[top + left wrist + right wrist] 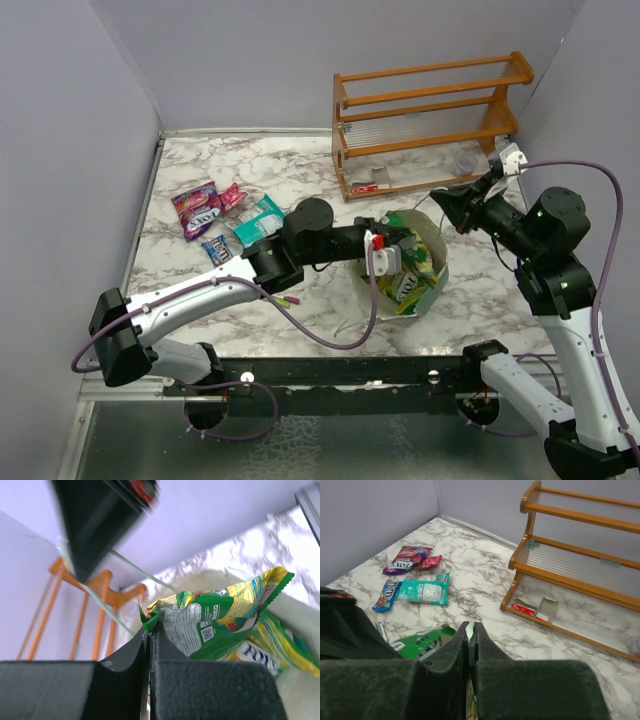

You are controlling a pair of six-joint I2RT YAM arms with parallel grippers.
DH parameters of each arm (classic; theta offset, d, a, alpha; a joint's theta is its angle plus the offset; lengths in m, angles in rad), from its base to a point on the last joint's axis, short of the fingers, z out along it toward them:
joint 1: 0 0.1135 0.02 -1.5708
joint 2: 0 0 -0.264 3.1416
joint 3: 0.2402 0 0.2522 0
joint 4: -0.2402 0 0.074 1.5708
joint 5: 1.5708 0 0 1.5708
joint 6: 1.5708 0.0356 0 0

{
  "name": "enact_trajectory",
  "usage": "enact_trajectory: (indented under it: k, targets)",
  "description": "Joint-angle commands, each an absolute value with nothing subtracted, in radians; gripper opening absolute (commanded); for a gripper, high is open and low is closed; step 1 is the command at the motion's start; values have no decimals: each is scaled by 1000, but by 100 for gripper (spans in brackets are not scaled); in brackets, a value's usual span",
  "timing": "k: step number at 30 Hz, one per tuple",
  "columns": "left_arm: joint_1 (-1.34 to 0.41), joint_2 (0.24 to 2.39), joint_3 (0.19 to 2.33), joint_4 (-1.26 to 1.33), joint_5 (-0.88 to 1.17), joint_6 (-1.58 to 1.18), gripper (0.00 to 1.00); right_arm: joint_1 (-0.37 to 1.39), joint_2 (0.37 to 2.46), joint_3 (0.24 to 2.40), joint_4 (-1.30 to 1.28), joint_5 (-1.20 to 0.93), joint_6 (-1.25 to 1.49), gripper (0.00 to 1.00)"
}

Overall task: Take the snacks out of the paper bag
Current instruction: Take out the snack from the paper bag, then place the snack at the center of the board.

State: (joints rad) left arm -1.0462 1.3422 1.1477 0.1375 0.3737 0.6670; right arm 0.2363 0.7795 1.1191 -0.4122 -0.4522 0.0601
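- Snacks lie in two places: a purple packet [195,210], pink packet [232,196], teal packet [258,220] and blue packet [217,250] sit close together on the table [300,165], left of the paper bag [428,295].
- Your left end effector [151,630] pinches a yellow-green packet [210,625] by its corner at the bag's mouth.
- Your right end effector [471,629] is clamped on the bag's handle.

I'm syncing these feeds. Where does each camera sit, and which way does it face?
Top external: above and behind the bases, looking down at the marble table; both arms show, left tool in the paper bag, right tool at its handle.
Left wrist: on the left arm, looking along its shut fingers at the green packet they pinch inside the bag.
Right wrist: on the right arm, facing the loose snacks across the table; its shut fingers clamp the bag's handle.
Shared: the orange rack, in all three.
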Motion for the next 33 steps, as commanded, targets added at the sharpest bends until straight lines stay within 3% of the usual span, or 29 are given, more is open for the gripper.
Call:
enact_trajectory:
  k: [1,11,19,24,28,33]
  targets:
    - [-1043,1276,1210,321,301,497,0,239,802,1178,-315,-323,89,2]
    - [-1013,1240,1363,269,-70,234,0,239,920,1297,-319,-69,-9,2]
    - [-720,1214,1407,73,-133,-28,0,239,966,1373,-321,15,-90,2]
    - [-493,1237,1373,-79,-114,-189,0,239,913,1270,-293,-198,-66,2]
    - [-304,1295,1276,-140,15,-334,0,239,853,1144,-264,-379,-20,2]
    - [-194,1365,1200,-129,81,-406,0,239,834,1073,-278,-432,4,2]
